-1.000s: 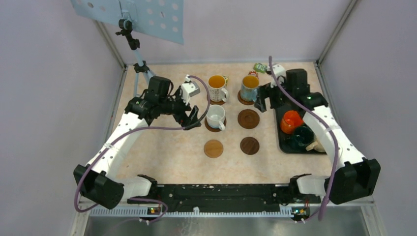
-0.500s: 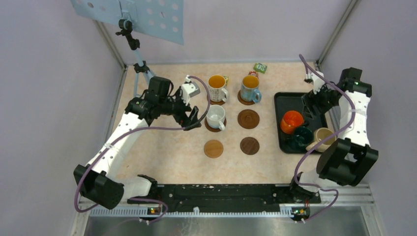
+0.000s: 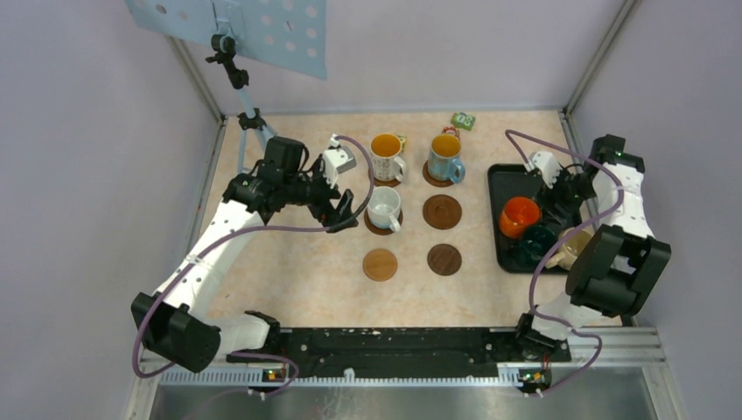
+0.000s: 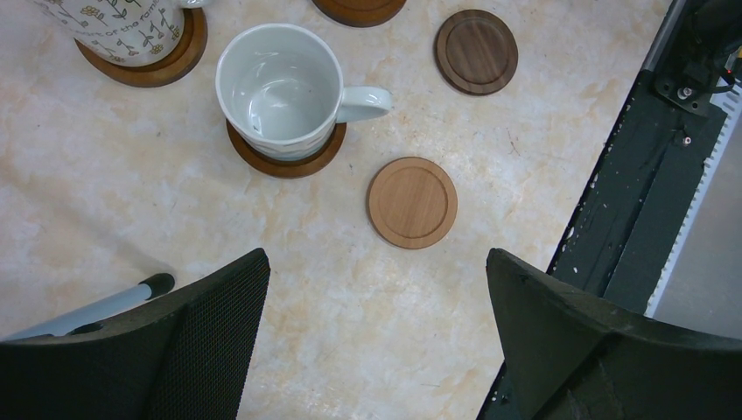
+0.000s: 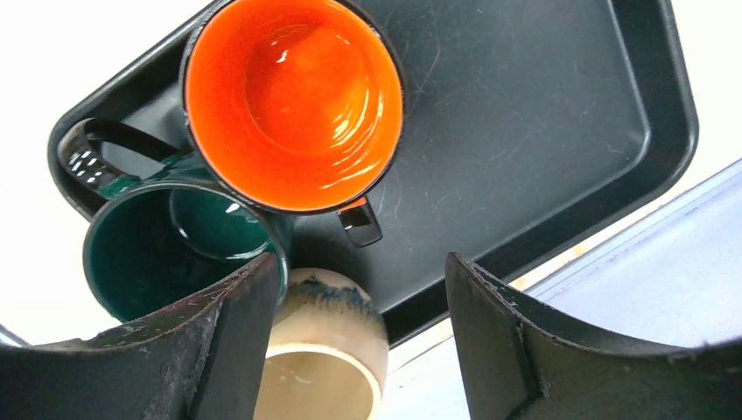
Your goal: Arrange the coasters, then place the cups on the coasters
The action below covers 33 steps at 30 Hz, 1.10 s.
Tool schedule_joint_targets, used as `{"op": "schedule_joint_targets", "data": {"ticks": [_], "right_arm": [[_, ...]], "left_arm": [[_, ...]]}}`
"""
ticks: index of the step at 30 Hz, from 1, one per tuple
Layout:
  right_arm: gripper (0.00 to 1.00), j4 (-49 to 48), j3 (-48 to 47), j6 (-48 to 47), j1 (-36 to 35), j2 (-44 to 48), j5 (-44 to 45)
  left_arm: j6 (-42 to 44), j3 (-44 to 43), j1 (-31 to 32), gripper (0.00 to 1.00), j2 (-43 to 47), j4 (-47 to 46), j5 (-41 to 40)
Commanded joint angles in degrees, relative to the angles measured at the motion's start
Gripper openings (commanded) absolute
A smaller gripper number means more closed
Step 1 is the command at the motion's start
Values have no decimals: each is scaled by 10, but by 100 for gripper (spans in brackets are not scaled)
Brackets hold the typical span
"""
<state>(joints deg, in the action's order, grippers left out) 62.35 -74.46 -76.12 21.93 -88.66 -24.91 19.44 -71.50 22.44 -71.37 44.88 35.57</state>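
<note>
Over tray (image 5: 542, 105), right pincer (image 5: 359, 267) gapes, empty.

Orange round ceramic mug (image 5: 293, 101) was glossy glazed, so was the dark green ceramic mug (image 5: 166, 254). Black rectangular tray (image 5: 542, 114) looked like scuffed semi-matt plastic. Light brown round wooden coaster (image 4: 412, 202) showed matt grain. Beige marbled worktop (image 4: 131, 201) was smooth.
</note>
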Motion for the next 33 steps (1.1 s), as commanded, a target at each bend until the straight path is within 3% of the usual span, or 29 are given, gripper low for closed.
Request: {"op": "schedule_joint_targets", "data": {"ticks": [1,8,33], "right_arm": [[67,-45,-11,-35,3,-12,-5],[60,-64,-17,-52,8,-58,-1],[58,-37,4,-88,4,-125,-47]], "left_arm": [[5,4,1,99,10,-15,11],[5,13,1,99,18,-20,3],[2,6,1,99,-1,-26,1]]}}
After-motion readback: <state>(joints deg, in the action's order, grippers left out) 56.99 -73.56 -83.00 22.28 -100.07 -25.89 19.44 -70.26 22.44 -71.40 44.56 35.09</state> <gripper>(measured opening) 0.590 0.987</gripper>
